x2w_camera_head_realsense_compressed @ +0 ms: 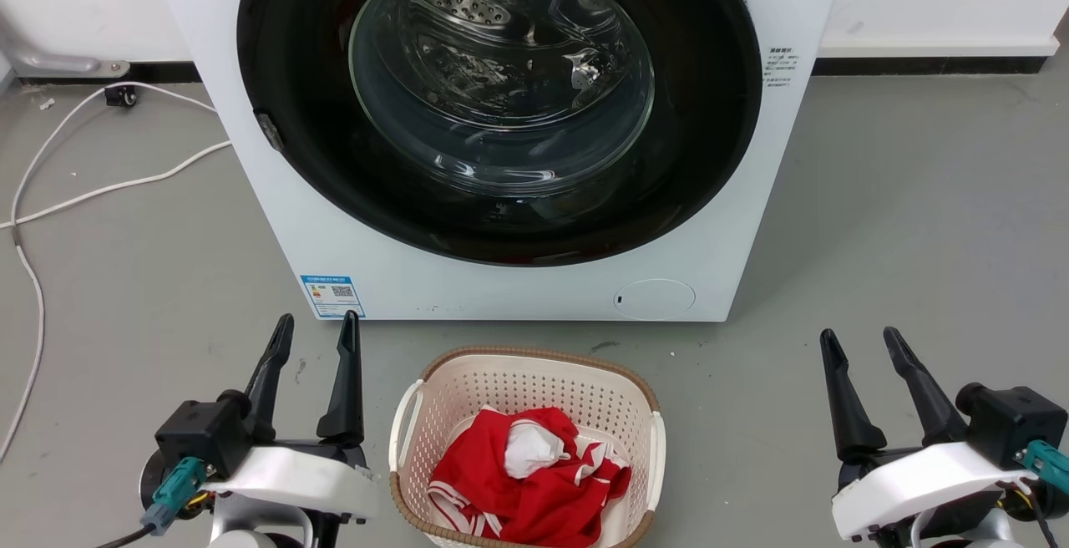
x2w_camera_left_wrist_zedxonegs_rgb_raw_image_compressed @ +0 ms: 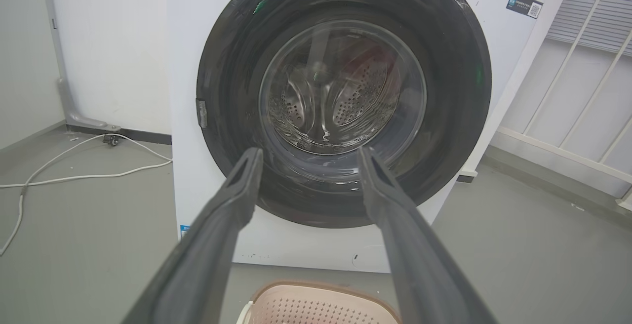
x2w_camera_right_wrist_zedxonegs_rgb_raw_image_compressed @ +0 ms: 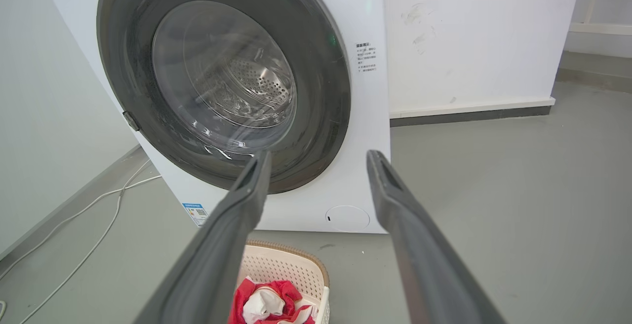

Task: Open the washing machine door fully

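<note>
Left gripper [x2w_camera_head_realsense_compressed: 318, 318] and right gripper [x2w_camera_head_realsense_compressed: 859, 335] are both released, fingers spread and empty, low at either side of the head view, tips pointing toward the washing machine [x2w_camera_head_realsense_compressed: 501, 293] but well apart from it. Between them on the grey floor is a beige laundry basket [x2w_camera_head_realsense_compressed: 534, 354] holding a red and white garment [x2w_camera_head_realsense_compressed: 518, 473], just in front of the machine. The washing machine door [x2w_camera_head_realsense_compressed: 292, 114] sits shut, flush against the white front, steel drum visible through its glass; blue sticker [x2w_camera_head_realsense_compressed: 332, 295] lower left, round flap [x2w_camera_head_realsense_compressed: 654, 298] lower right, white cable [x2w_camera_head_realsense_compressed: 100, 189] on the floor to the left.
</note>
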Motion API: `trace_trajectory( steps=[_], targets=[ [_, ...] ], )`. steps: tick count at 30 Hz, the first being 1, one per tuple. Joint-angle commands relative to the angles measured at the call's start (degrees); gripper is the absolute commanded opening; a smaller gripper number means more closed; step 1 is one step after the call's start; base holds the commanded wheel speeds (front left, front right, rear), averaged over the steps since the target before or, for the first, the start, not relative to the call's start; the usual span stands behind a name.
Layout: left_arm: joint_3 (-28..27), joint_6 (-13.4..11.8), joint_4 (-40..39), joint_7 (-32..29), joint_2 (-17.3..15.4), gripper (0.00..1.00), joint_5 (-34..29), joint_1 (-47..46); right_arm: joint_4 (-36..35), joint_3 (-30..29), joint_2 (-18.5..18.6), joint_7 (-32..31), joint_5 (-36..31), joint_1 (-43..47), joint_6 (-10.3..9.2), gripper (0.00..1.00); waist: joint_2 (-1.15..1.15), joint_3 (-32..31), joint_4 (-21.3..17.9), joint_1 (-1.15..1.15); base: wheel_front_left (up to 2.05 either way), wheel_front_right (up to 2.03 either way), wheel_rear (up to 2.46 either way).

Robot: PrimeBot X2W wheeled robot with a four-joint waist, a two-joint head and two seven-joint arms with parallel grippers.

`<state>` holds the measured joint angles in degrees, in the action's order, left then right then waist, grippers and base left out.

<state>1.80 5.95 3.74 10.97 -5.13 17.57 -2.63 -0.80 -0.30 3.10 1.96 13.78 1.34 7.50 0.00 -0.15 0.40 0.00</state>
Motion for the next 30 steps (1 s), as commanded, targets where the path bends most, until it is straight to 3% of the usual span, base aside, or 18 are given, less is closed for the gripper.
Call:
trace_trajectory(
  steps=[1, 30],
  targets=[
    [0.25, -0.35, -0.33, 0.54, -0.45, 1.0, -1.26, 0.16, -0.74, 0.12, -0.2, -0.1, -1.48, 0.01, -0.02, 1.0, 0.0, -0.01, 0.0, 0.0, 0.0, 0.0, 0.0],
    [0.98, -1.16, -0.34, 3.73, -0.02, 1.0, -12.61, 0.68, -1.85, 0.86, -0.32, 1.21, -10.9, 1.17, -0.02, 1.0, 0.0, -0.15, 0.14, 0.0, 0.0, 0.0, 0.0]
  ],
)
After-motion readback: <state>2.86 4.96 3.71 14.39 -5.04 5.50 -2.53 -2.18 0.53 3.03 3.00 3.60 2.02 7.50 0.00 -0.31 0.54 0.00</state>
